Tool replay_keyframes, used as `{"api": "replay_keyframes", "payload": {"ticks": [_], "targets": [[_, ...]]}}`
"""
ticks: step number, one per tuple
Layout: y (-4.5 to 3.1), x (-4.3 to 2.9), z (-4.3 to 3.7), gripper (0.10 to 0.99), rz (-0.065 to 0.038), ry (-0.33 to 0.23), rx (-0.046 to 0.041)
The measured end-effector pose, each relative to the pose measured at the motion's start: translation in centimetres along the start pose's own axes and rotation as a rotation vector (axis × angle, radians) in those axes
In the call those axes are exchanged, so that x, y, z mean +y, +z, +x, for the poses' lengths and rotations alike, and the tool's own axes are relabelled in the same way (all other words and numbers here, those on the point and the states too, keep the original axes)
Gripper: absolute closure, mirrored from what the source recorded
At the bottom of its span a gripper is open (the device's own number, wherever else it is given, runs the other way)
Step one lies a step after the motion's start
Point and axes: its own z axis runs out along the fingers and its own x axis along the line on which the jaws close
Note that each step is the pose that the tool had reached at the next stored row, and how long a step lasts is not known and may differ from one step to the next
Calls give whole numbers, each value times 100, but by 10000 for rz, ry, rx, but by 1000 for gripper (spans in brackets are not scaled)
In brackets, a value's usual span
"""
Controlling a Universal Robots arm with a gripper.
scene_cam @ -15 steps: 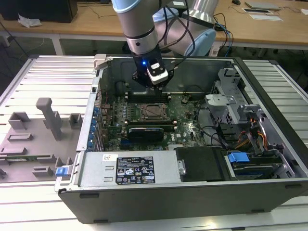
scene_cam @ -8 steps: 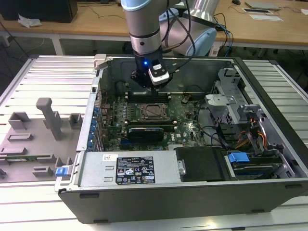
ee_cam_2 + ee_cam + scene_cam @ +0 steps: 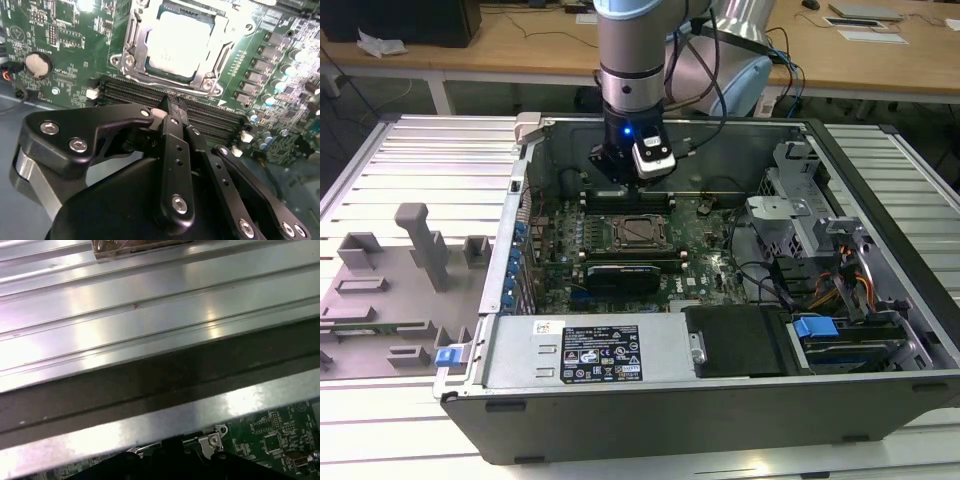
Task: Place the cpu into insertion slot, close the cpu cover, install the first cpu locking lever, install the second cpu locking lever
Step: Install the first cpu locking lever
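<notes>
Grey fixture tray [image 3: 395, 275]: lying on the ribbed desk [image 3: 430, 140] at the exterior view's left, beside the open computer case [image 3: 510, 260].
Motherboard [image 3: 555, 235]: lying flat inside the case, green, with memory slots [image 3: 125, 92] running beside the socket.
My hand [image 3: 172, 111]: I am hovering over the memory slots, just beside the socket; my fingers [image 3: 174, 131] are pressed together with nothing between them.
Cpu [image 3: 177, 42]: sitting in the insertion slot [image 3: 640, 231], its pale metal top facing up and glaring in the light.
Cpu cover [image 3: 215, 77]: lying down flat around the cpu, its window framing the chip.
Locking levers: lying down along the sides of the socket.
Drive bays and cables [image 3: 820, 290]: filling the case at the exterior view's right.
</notes>
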Motion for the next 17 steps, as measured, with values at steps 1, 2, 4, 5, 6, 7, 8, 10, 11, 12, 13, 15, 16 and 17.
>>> {"api": "replay_keyframes", "payload": {"ticks": [1,2,4,5,6,7,8,10,11,12,13,15,16,17], "targets": [[-2,-32,-8,980,6,3,-1],[-3,-56,-14,980,15,4,-3],[-6,-119,-29,980,38,3,-9],[-8,-141,-36,980,47,2,-12],[-9,-165,-42,980,59,0,-15],[-10,-188,-48,980,75,-2,-19],[-11,-210,-54,980,102,-3,-25],[-14,-256,-66,980,213,-10,-54],[-14,-267,-69,980,271,-17,-69],[-13,-272,-70,980,309,-33,-77],[-14,-275,-70,980,337,-67,-81],[-9,-280,-76,980,354,-210,-72],[-1,-279,-84,980,359,-373,-49],[4,-278,-92,980,370,-466,-30]]}}
